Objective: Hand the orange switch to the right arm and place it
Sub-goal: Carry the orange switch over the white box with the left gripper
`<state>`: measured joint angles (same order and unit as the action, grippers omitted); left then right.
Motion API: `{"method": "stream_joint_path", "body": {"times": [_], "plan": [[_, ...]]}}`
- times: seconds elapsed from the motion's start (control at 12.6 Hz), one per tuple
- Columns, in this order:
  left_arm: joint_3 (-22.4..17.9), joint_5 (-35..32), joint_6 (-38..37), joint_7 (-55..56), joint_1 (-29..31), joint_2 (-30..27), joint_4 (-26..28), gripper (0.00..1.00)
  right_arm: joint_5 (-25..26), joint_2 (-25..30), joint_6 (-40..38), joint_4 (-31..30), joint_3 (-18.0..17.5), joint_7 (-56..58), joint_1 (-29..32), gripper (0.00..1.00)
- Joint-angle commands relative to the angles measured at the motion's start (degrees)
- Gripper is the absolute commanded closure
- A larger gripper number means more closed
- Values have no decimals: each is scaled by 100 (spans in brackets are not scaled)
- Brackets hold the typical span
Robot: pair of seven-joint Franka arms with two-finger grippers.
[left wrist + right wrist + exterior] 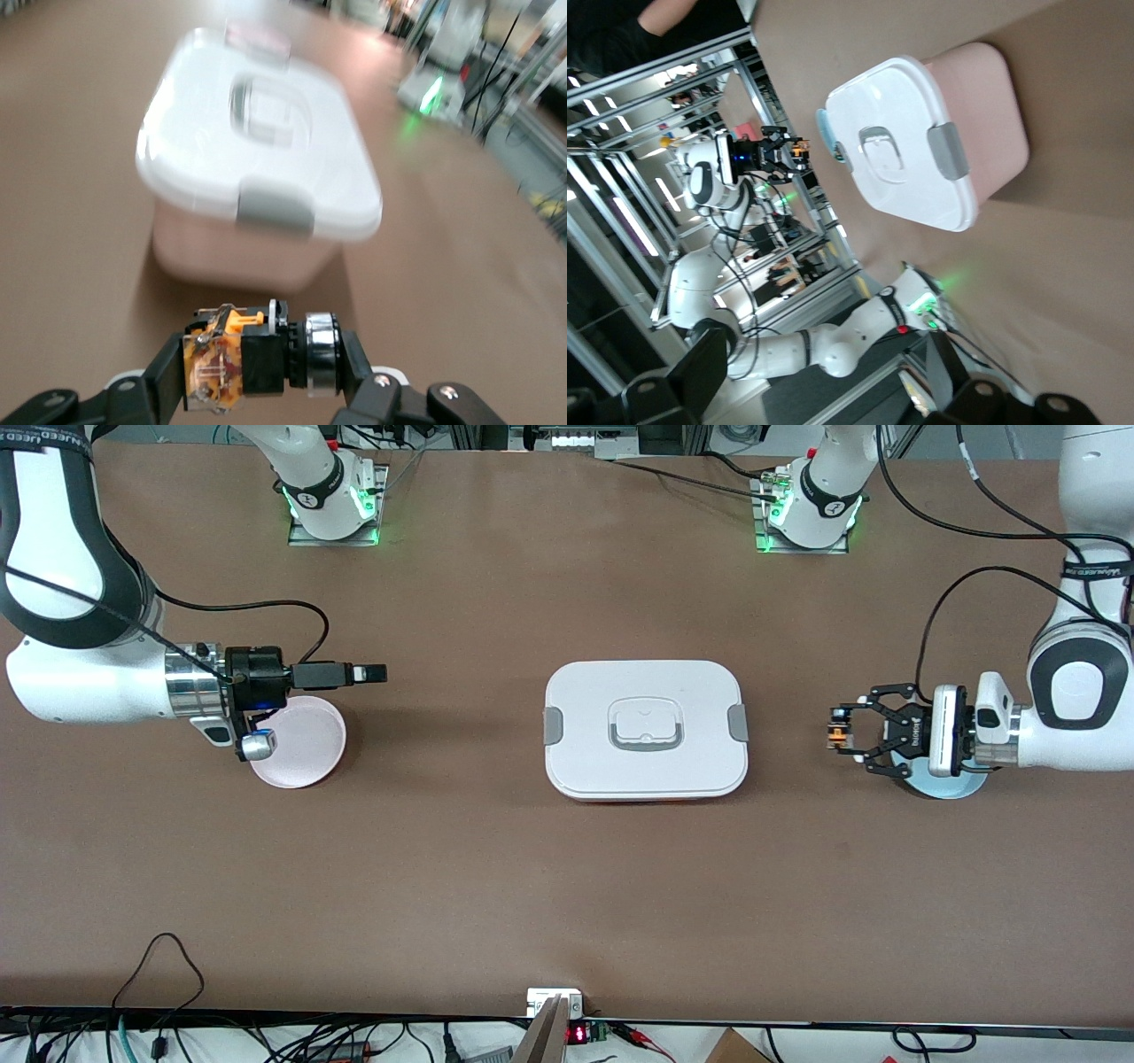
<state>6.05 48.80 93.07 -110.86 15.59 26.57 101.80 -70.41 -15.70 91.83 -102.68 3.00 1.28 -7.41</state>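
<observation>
The orange switch (834, 734), a small black block with an orange end and a silver ring, sits crosswise between the fingers of my left gripper (842, 735). The gripper is shut on it and holds it above the table beside a pale blue plate (952, 786), pointing toward the box. The left wrist view shows the switch (248, 359) clamped in my left gripper (261, 365). My right gripper (370, 674) is open and empty above the rim of a pink plate (306, 748); its fingers (700, 372) stand wide apart.
A white lidded box (645, 731) with grey clips and a pink base stands in the middle of the table between the grippers; it also shows in the left wrist view (257, 159) and the right wrist view (908, 142). Cables lie along the table edge nearest the camera.
</observation>
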Motion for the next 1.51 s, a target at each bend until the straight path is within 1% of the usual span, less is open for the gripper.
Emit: {"method": "stream_joint_path", "body": {"times": [0.0,0.16,0.24,0.32,0.4,0.63,0.71,0.87,0.95,1.03,1.27,1.43], "plan": [[70,1258,-412,-50,-502,-20,-143,100,-508,-12,-51,-164,-28,22,38,0],[395,2252,-404,220,-897,-116,-117,100,-1007,-82,-199,-374,-28,22,38,0],[414,2675,-360,649,-1204,-195,-108,100,-1271,-109,-270,-480,-28,22,38,0],[414,3131,-290,1010,-1529,-292,-108,100,-1378,-126,-288,-498,-28,22,29,0],[414,3527,-37,1170,-1837,-380,-108,100,-1388,-126,-288,-498,-28,22,20,0],[440,4294,946,1506,-2681,-468,-116,100,-1458,-144,-279,-498,-28,13,-76,0],[641,4514,1350,1541,-2849,-468,-134,100,-1467,-161,-279,-507,-28,4,-120,0],[1220,5146,2447,1550,-3051,-460,-134,100,-1511,-205,-279,-516,-28,-14,-252,0],[1379,5349,2879,1567,-3149,-460,-143,100,-1555,-214,-279,-525,-28,-31,-296,0],[1468,5455,3144,1646,-3271,-460,-160,100,-1564,-232,-279,-525,-28,-49,-349,0],[1478,5439,3375,1699,-3501,-425,-239,100,-1800,-293,-279,-516,-28,-329,-402,0],[1478,5430,3428,1699,-3580,-363,-336,100,-1810,-302,-279,-516,-28,-356,-445,0]]}}
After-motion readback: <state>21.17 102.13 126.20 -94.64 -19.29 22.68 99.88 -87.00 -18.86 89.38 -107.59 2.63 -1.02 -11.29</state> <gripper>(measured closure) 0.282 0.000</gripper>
